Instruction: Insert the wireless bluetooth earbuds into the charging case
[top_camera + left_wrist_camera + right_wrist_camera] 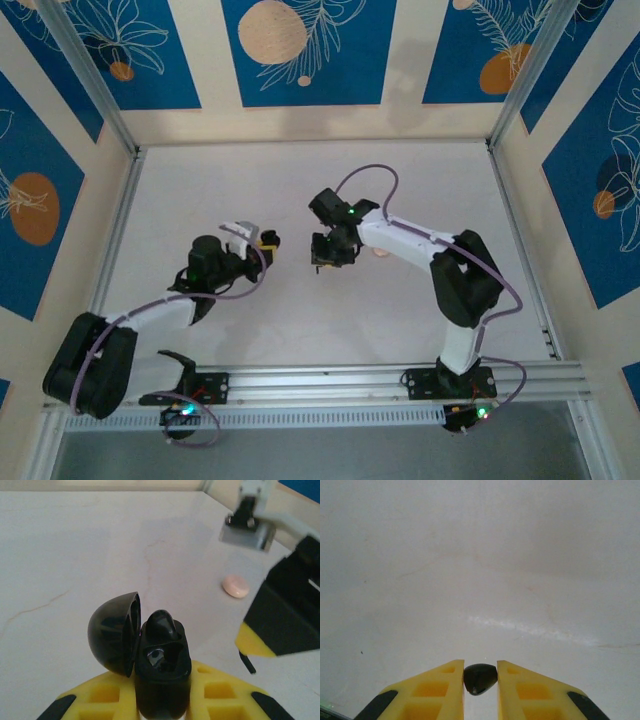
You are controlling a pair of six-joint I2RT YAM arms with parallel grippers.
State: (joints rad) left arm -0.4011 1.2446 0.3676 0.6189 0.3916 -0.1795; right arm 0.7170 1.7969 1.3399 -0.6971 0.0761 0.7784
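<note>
My left gripper (162,679) is shut on the black charging case (162,680), which stands upright between the yellow fingers with its lid (112,632) swung open to the left. A glossy black rounded piece (162,624) sits in the case's far slot, and the near slot (161,658) is hollow. My right gripper (480,669) is shut on a black earbud (480,678) pinched between the fingertips above the bare table. In the left wrist view that gripper's yellow finger (252,641) hangs just right of the case, a thin black stem (247,662) poking out below it. From above, the two grippers (268,242) (330,255) face each other at mid-table.
A small pale pink rounded piece (235,586) lies on the white table (75,555) beyond the case, beside the right arm (400,238). I cannot tell if it is an earbud. Aluminium posts and patterned walls ring the table, and a rail (330,380) runs along the near edge.
</note>
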